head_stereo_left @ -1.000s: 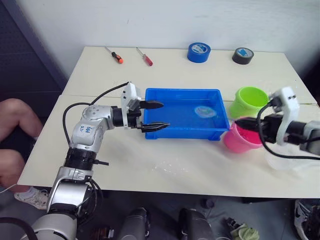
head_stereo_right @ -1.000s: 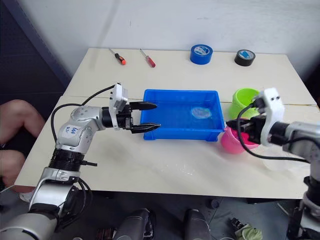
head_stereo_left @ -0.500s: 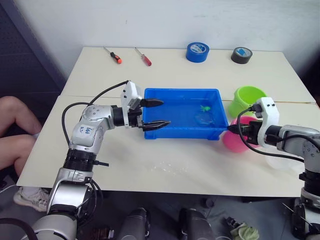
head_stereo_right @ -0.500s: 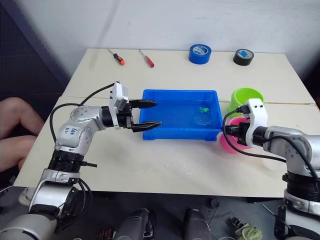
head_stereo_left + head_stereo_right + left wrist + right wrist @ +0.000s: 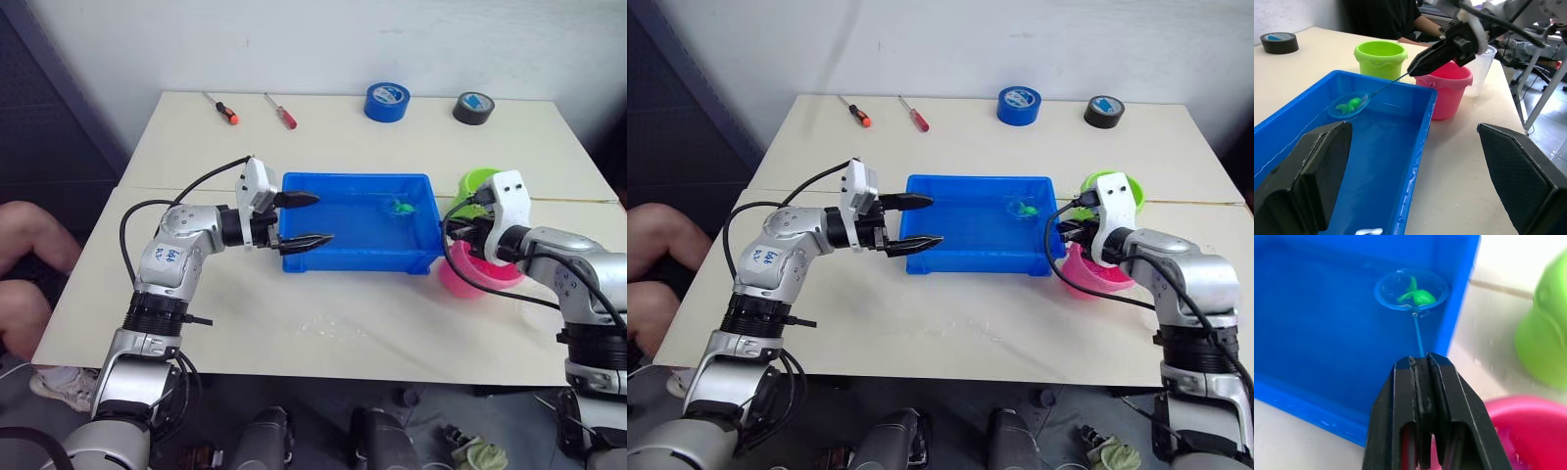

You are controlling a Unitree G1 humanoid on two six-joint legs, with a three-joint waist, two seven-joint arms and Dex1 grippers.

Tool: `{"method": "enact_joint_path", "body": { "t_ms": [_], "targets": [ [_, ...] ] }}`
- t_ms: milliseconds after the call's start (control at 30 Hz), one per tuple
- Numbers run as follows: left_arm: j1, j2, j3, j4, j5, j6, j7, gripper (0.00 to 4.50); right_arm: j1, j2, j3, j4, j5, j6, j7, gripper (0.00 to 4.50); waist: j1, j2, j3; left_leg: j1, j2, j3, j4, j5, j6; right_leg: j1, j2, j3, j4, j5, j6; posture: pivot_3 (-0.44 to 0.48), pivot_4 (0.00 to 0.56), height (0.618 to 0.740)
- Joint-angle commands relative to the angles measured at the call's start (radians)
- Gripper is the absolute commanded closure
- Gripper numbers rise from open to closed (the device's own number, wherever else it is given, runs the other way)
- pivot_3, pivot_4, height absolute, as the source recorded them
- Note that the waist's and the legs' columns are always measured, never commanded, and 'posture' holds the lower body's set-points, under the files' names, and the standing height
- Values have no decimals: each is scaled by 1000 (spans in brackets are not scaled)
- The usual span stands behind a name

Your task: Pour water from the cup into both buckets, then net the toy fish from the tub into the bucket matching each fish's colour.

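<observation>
The blue tub [image 5: 294, 181] sits mid-table with water in it. My right gripper [image 5: 453, 227] is shut on the net's thin handle [image 5: 1417, 335], above the pink bucket [image 5: 468, 282]. The net's hoop [image 5: 1411, 290] carries a green toy fish [image 5: 1420, 297] over the tub's far right part. The lime green bucket [image 5: 477, 182] stands just behind the pink one. My left gripper [image 5: 323, 219] is open at the tub's near left corner, one finger over the water and one in front of the wall. The clear cup [image 5: 1483, 73] stands to the right of the pink bucket.
Two screwdrivers [image 5: 223, 108] [image 5: 280, 111], a blue tape roll [image 5: 388, 101] and a black tape roll [image 5: 474, 108] lie along the table's far edge. Water is spilled on the table [image 5: 328, 328] in front of the tub. A person's knee [image 5: 24, 255] is at the left.
My right gripper has swung in toward the tub's right end, and the net hoop has come up toward the far right corner with a green fish in it. The left arm has stayed put.
</observation>
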Motion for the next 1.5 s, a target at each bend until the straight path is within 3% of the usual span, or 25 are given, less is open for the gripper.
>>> {"method": "enact_joint_path", "body": {
  "t_ms": [33, 367, 567, 633, 833, 1000, 1200, 1267, 1367, 1467, 1500],
  "targets": [
    [-23, -10, 13, -7, -11, -18, 5, 35, 59, -43, -35, -156, -2, -63, 34, 4500, -1, 0, 0, 0, 0, 0, 0, 0, 0, 0, 0, 0, 0, 0, 0, 0, 150, 740],
    [-103, -54, 12, 83, -19, -29, -10, 35, 113, -127, -231, -307, 32, -28, 34, 4500, 1, 0, 0, 0, 0, 1, 0, 0, 0, 0, 0, 0, 0, 0, 0, 0, 150, 740],
    [-130, -74, 7, 125, -7, -59, -17, 35, 155, -280, -288, -201, -63, -122, 61, 4500, 2, 0, 0, 0, 0, 2, 0, 0, 0, 0, 0, 0, -1, 0, 0, 0, 150, 740],
    [-128, -75, 6, 121, -7, -60, -19, 35, 177, -330, -258, -139, -122, -203, 81, 4500, 1, 0, 0, 0, 0, 3, 0, 0, 0, 0, 0, 0, -1, 0, 0, 0, 150, 740],
    [-106, -63, 12, 93, -11, -50, -16, 35, 271, -518, -57, 39, -467, -715, 99, 4500, -2, 0, 0, 0, 0, 7, 0, 0, 0, 0, 0, 2, -1, 0, 0, 0, 150, 740],
    [-97, -53, 17, 73, -15, -39, -12, 35, 205, -709, 188, 218, -937, -1196, -76, 4500, -5, 0, 0, 0, 0, 7, -1, 0, 0, -2, 0, 4, -1, 0, 0, 0, 150, 740],
    [-97, -42, 25, 67, -18, -35, -9, 35, 55, -702, 269, 400, -1079, -1357, -130, 4500, -3, 0, 0, 0, 1, 6, -1, 0, 0, -2, 0, 4, -2, 0, 0, 0, 150, 740],
    [-97, -39, 28, 69, -17, -36, -9, 35, 28, -699, 272, 427, -1093, -1389, -129, 4500, -3, 0, 0, 0, 1, 6, -1, 0, 0, -2, 0, 4, -2, 0, 0, 0, 150, 740],
    [-96, -32, 29, 73, -12, -38, -8, 35, 34, -657, 221, 459, -970, -1377, -73, 4500, -4, 0, 0, 0, 1, 6, -1, 0, 0, -2, 0, 4, -2, 0, 0, 0, 150, 740],
    [-89, -19, 32, 75, -11, -34, -10, 35, 70, -569, 117, 419, -738, -1270, 51, 4500, -4, 0, 0, 0, 1, 6, 0, 0, 0, 0, 1, 2, -3, 0, 0, 0, 150, 740],
    [-68, -1, 36, 57, -18, -20, -17, 35, 92, -491, 47, 295, -519, -1071, 135, 4500, -4, 0, 0, 0, 1, 6, 0, 0, 0, 1, 1, 1, -3, 0, 0, 0, 150, 740]
  ]
}}
